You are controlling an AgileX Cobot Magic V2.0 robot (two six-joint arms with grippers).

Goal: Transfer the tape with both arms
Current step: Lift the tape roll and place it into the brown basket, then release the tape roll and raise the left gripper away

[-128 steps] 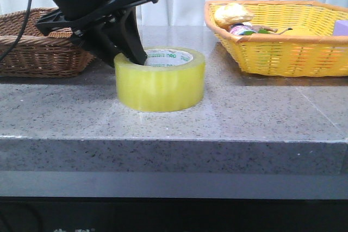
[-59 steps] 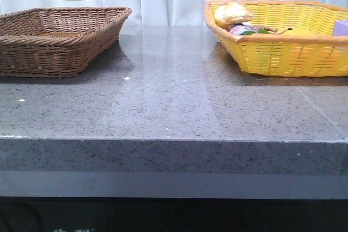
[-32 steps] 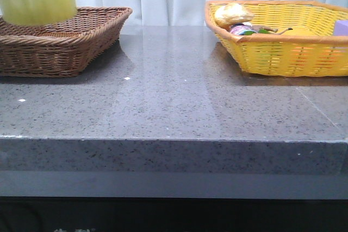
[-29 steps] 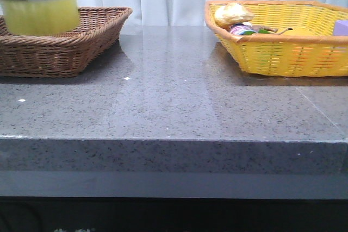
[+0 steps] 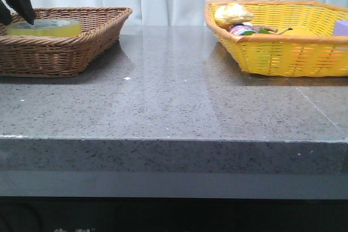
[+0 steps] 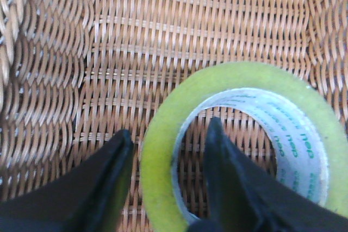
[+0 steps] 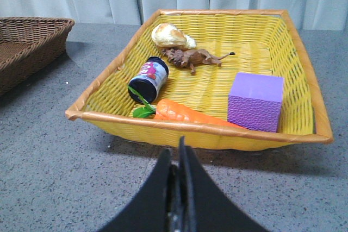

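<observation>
Tape (image 6: 163, 150) down flat in brown basket (image 5: 92, 42); left tool (image 6: 166, 156) astride its wall, slackened, not withdrawn. Right tool (image 7: 176, 188) closed, empty. Near complete.

You see glossy, translucent yellow tape (image 6: 163, 150) on a rough woven brown wicker basket (image 6: 163, 42); the speckled grey stone counter (image 5: 174, 101) looks polished, and the black fingers (image 6: 111, 175) matt.

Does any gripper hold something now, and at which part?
Nothing is held. The left gripper is open astride the tape's wall in the brown basket. The right gripper is shut and empty.
</observation>
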